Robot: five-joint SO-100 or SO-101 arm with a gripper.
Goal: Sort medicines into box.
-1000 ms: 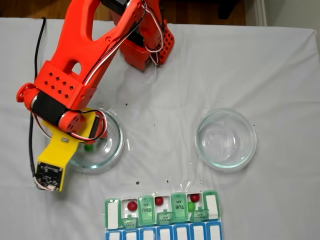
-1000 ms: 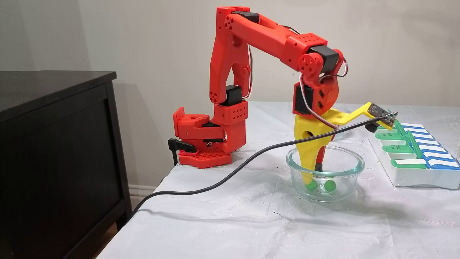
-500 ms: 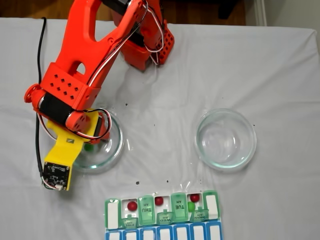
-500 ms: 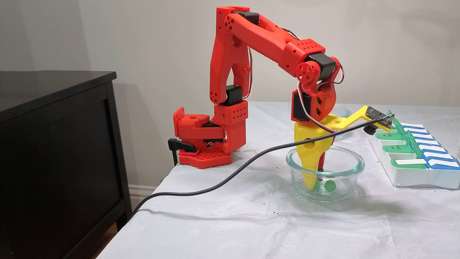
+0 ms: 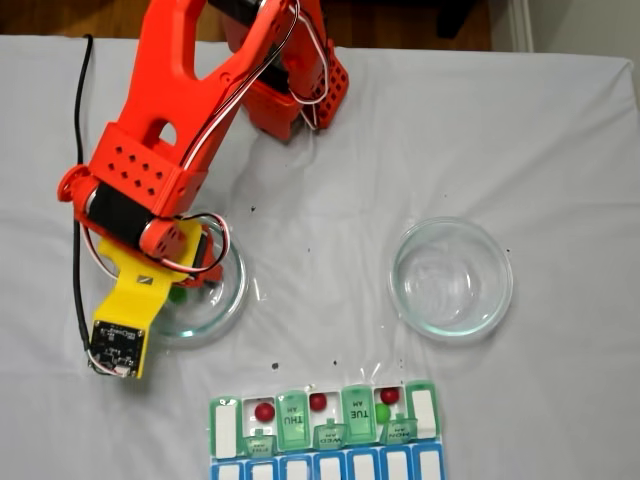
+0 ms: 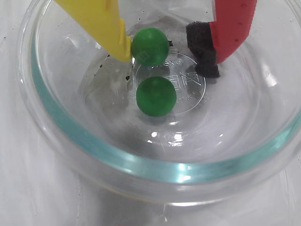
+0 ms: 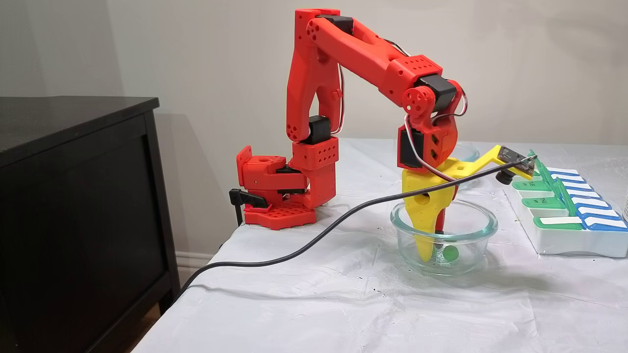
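A red jointed robot arm [image 7: 343, 54] reaches down into a round clear glass dish [image 6: 155, 165], its yellow-and-red gripper [image 6: 169, 49] spread to bracket one of two small green ball-shaped pills [image 6: 150, 45]; the yellow finger touches it, the padded red finger stands apart. The green-lidded weekly pill organizer [image 5: 325, 428] waits nearby, holding three red pills [image 5: 264, 411] and one green.

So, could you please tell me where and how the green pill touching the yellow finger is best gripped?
Grip that green pill across its middle, coming straight down from above, since the glass dish wall blocks any sideways approach. It is a round ball, so off-centre contact would likely squirt it out. The open gripper already straddles it; closing the padded red finger should pinch it.
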